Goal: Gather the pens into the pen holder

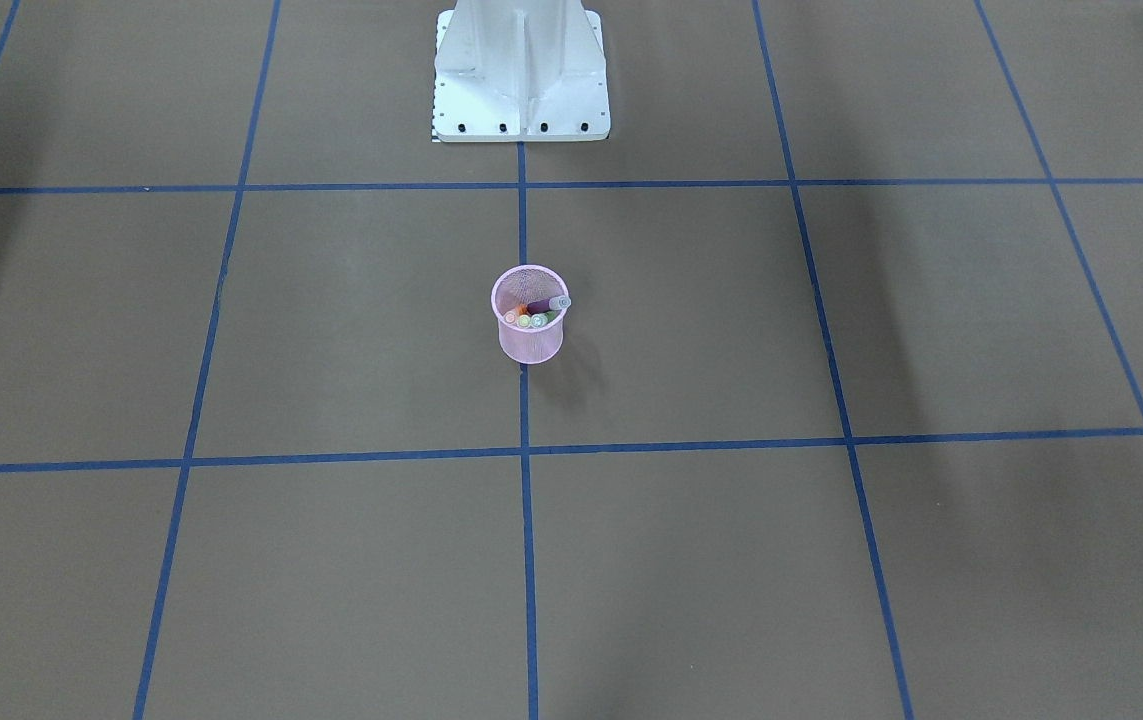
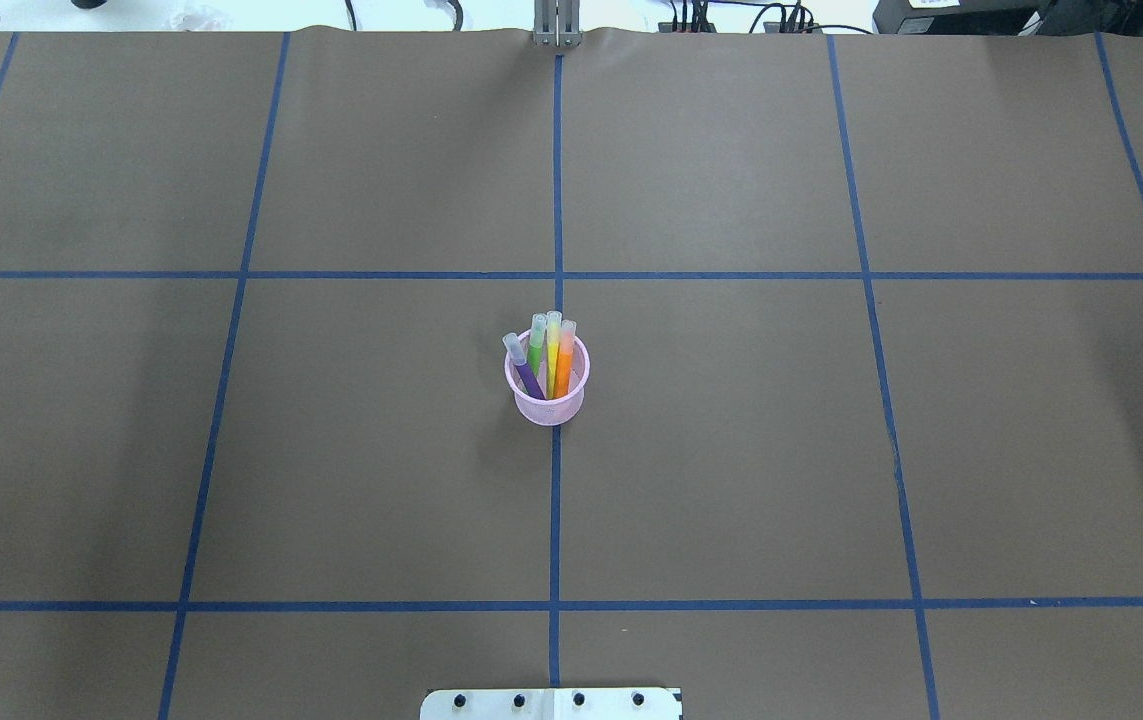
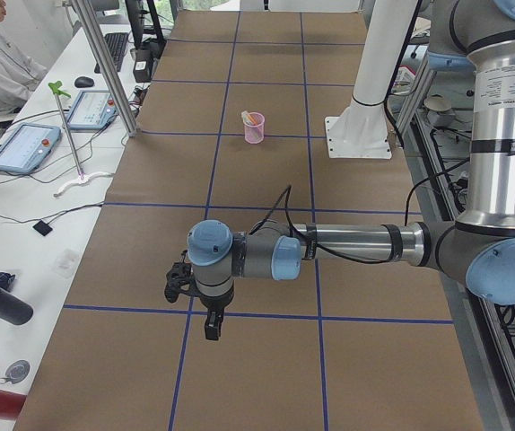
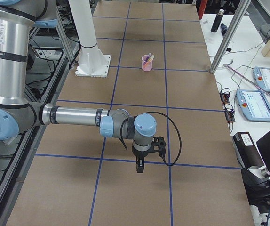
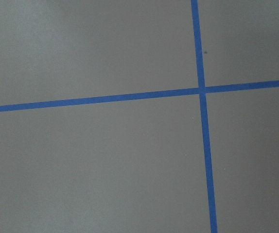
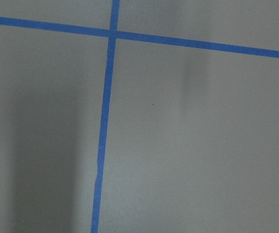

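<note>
pen holder: pink mesh cup, upright at the centre of the table, on a blue tape line.
pens: four are seen inside, with caps above the rim. the purple pen is leant apart from the others.
left gripper: held low over the table, well apart from the cup. jaws open.
right gripper: likewise at the other end. jaws open.
progress: judged done.
risk: the light cup could be tipped, or the purple pen flicked out, if it is clipped by a passing arm.

Pink wire-mesh pen holder; pens, probably plastic, translucent caps; matt brown table.
</note>
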`<state>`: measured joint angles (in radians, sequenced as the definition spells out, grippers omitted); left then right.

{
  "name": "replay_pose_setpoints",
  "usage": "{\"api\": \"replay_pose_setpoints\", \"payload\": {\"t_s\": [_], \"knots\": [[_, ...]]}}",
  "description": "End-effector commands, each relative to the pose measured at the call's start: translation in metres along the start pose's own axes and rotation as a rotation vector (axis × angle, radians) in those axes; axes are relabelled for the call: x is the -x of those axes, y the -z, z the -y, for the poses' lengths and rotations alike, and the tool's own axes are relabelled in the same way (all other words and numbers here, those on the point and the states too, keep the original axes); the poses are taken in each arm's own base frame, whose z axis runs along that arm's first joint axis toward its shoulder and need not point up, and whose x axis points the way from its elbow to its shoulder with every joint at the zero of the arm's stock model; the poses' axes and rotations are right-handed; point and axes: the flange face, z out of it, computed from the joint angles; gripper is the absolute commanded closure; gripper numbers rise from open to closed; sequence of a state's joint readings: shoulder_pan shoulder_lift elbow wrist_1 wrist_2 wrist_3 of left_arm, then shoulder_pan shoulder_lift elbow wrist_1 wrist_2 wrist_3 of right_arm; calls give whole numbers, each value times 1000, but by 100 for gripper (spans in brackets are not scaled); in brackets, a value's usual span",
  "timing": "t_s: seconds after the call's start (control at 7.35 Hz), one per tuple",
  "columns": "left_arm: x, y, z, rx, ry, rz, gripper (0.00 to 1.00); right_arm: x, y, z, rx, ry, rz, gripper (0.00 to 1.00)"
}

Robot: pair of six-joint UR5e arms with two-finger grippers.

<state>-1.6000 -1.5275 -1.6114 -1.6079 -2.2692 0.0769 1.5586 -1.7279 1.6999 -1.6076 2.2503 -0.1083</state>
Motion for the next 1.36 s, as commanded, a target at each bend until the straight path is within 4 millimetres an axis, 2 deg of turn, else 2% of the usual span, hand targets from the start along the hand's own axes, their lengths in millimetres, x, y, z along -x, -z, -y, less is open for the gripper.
{"api": "replay_pose_setpoints", "payload": {"t_s": [0.0, 0.41, 1.22], "knots": [[1, -2, -4, 3, 3, -1, 0, -4, -4, -5, 10, -1, -19, 0], [2, -3, -5, 6, 6, -3, 0, 0, 3, -1, -3, 3, -31, 0], [3, -5, -9, 10, 7, -5, 0, -2, 1, -3, 2, 3, -29, 0]]}}
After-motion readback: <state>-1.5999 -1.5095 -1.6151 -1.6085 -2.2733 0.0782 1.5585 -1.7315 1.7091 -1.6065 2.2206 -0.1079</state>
